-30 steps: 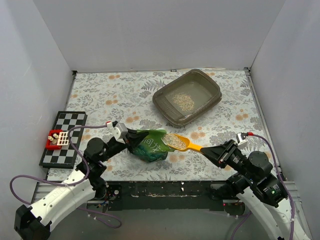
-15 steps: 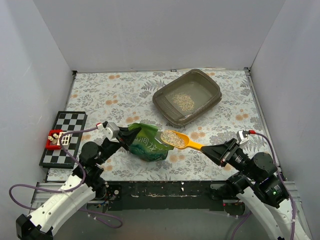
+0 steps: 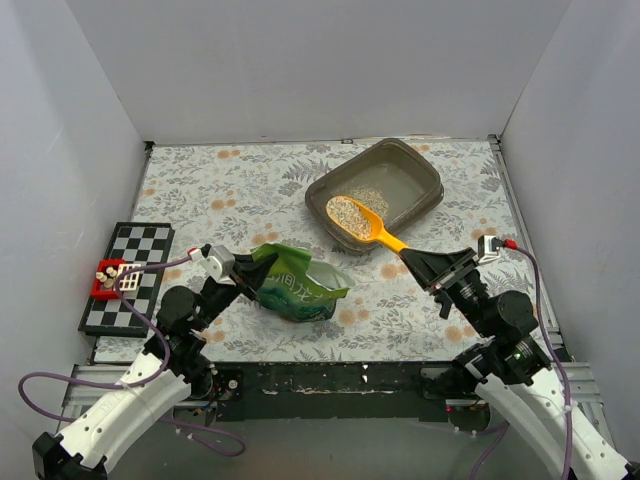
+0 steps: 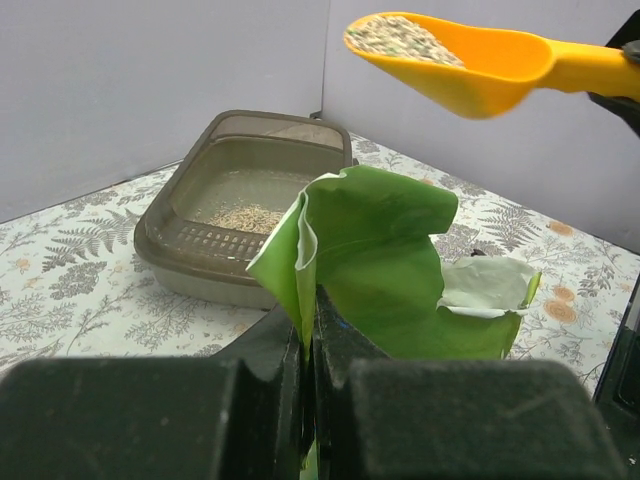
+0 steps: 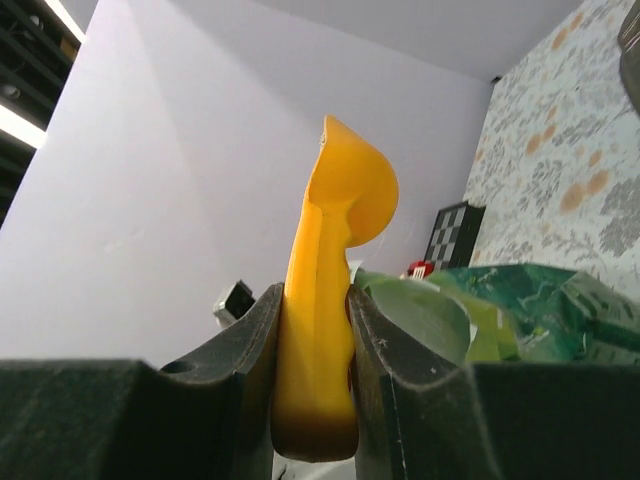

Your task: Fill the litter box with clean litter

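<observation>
Here, in the top external view, the right claw (image 3: 412,262) is clamped on the handle of a yellow-orange scoop (image 3: 365,225); the right wrist view shows both fingers pressed flat against the handle's sides. The scoop is held clear of the surface (image 3: 220,190), roughly level, its bowl heaped with clean litter (image 3: 345,212). Seen from above, the bowl overlaps the near-left part of the litter box (image 3: 408,183), while the handle reaches back over the box's near rim to the claw.

The litter box sits on the far right of the floral surface, turned at an angle to the walls. A thin, loose patch of pale granules lies on its floor near the middle, partly covered by the scoop bowl in the top view. The rest of the floor is bare.

The left claw (image 3: 245,283) is closed on an upper edge of a green bag (image 3: 295,290). The left wrist view shows its fingers pinched together on a fold of the green film. The bag rests crumpled on the surface near the front edge, its mouth open toward the right arm. It lies apart from the litter box.

A chessboard (image 3: 128,275) lies at the left edge, carrying a small red tray (image 3: 112,278) of pieces.
</observation>
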`<state>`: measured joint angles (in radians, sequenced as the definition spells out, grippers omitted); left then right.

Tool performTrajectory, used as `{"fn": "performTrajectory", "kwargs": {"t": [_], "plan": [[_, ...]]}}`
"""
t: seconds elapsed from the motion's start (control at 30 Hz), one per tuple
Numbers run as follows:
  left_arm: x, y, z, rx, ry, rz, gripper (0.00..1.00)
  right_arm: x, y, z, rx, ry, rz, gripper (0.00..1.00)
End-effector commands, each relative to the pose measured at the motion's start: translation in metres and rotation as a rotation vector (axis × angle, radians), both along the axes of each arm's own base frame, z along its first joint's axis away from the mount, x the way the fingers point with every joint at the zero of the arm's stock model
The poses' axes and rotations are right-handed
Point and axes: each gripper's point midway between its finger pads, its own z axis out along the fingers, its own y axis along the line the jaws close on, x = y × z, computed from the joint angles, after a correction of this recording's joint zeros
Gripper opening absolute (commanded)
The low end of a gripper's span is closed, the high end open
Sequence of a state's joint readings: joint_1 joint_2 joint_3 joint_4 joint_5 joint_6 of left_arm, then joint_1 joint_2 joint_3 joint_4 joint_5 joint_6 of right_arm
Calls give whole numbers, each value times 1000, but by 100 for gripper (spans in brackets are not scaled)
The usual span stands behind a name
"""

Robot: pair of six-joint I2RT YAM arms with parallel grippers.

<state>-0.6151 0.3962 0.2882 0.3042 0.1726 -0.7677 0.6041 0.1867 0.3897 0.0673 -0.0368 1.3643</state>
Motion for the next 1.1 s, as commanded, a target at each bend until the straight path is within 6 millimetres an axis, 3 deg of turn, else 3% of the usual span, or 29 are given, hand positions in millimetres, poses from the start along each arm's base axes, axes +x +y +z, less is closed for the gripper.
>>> {"fn": "performTrajectory", "kwargs": {"t": [0.0,0.2,0.43,0.53,0.83,0.93,1.07], "plan": [[8,11,18,-48,-48,65,0,30,-27,50,135,-179,-229,1],[6,13,19,-52,-56,67,0,68,-30,50,106,-197,-377,1],[8,15,17,-10,-44,89,0,109,-25,18,-30,-151,-495,1],[16,21,24,13,-12,139,0,125,-28,-1,-158,-102,-549,1],[38,9,8,126,89,124,0,169,-33,-50,-598,58,-588,1],[48,17,-3,134,101,147,0,186,-36,-58,-786,81,-576,1],[52,25,-1,136,76,165,0,212,-34,-70,-1036,105,-513,1]]}}
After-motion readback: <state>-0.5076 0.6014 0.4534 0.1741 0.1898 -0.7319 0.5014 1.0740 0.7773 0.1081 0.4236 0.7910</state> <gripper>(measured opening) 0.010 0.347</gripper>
